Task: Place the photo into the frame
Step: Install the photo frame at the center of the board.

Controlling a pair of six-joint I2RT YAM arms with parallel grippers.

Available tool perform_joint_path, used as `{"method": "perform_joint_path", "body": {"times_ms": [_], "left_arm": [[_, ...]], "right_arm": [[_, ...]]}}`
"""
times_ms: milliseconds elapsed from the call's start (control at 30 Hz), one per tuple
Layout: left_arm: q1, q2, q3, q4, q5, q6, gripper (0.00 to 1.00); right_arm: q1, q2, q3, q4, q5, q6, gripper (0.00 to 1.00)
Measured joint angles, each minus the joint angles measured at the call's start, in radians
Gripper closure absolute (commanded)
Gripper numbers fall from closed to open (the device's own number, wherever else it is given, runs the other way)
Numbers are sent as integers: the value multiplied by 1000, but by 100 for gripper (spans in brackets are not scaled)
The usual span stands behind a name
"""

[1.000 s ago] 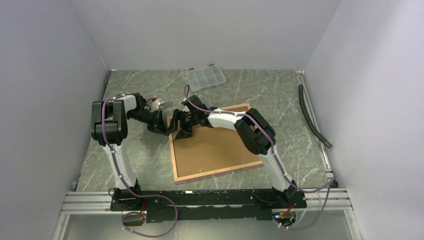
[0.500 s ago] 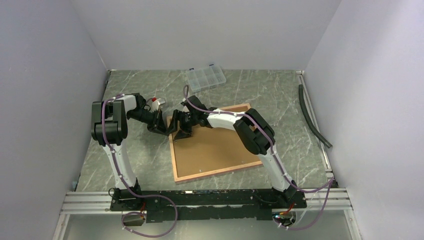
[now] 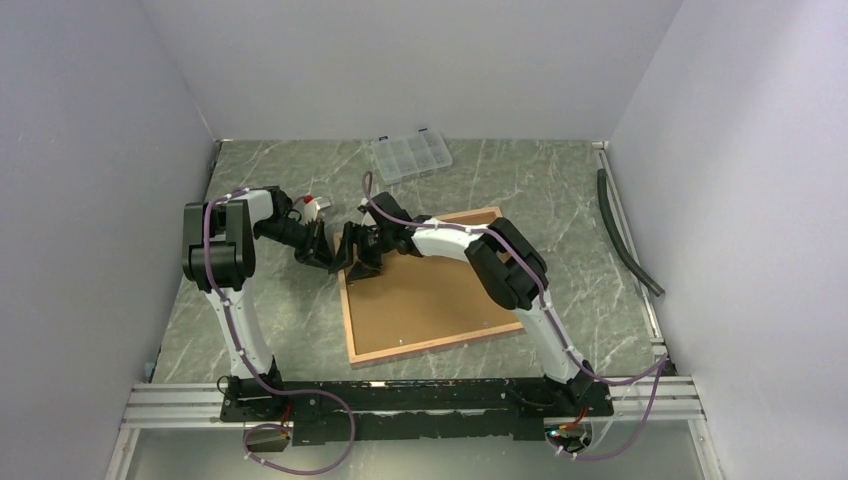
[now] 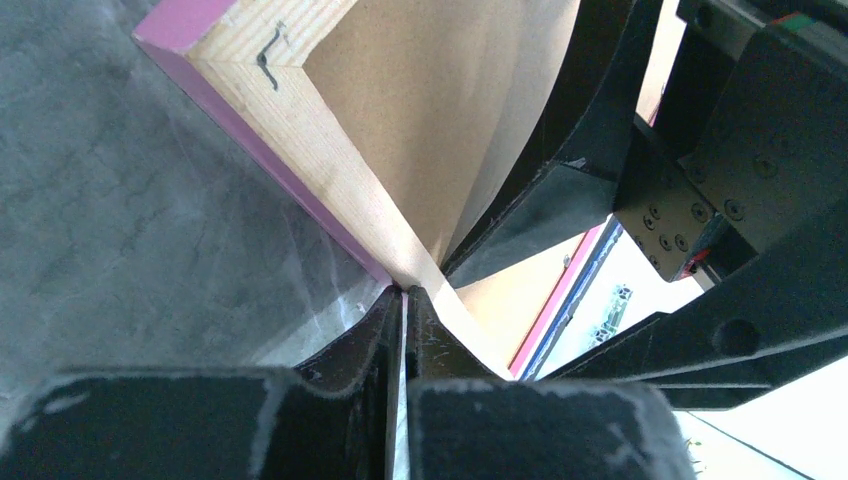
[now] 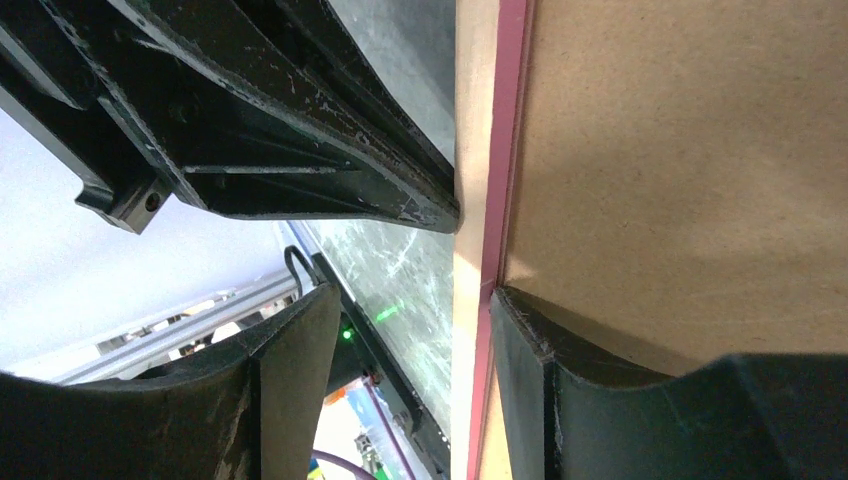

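Frame (image 3: 436,342): lying face down on the green marbled surface (image 3: 280,320), slightly skewed, right of centre. The tan wood back edges are uppermost and the pink front border sits against the surface. The brown backing board (image 3: 430,295) fills the frame's opening.

Left gripper (image 4: 405,300): positioned at the frame's far-left corner, outside the frame. The jaws are pressed together with only a hairline slit between them, and nothing is held. In the left wrist view their tips meet the frame's outer edge where the pink border joins the wood. The right wrist view confirms this contact, showing one dark fingertip touching the outer side of the rail.

Right gripper (image 5: 416,295): at the same corner, reaching in from over the frame. The jaws stand apart and straddle the left rail — one finger (image 5: 600,390) inside, on the backing board and against the rail's inner pink lip. The other finger (image 5: 285,390) is outside over the surface, with a visible gap to the wood. Nothing is clamped.

The two grippers are just beside one another, on opposite sides of the same rail.

Other items: a clear compartment box (image 3: 411,155) at the far edge of the surface, well apart from the frame, and a dark hose (image 3: 625,240) along the right side.
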Motion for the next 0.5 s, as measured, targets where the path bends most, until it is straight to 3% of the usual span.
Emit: {"method": "perform_joint_path", "body": {"times_ms": [300, 500], "left_arm": [[0, 0, 0, 1, 0, -6, 93], [0, -2, 1, -2, -2, -6, 93]], "right_arm": [[4, 9, 21, -31, -19, -29, 38], [1, 14, 68, -88, -34, -63, 32]]}}
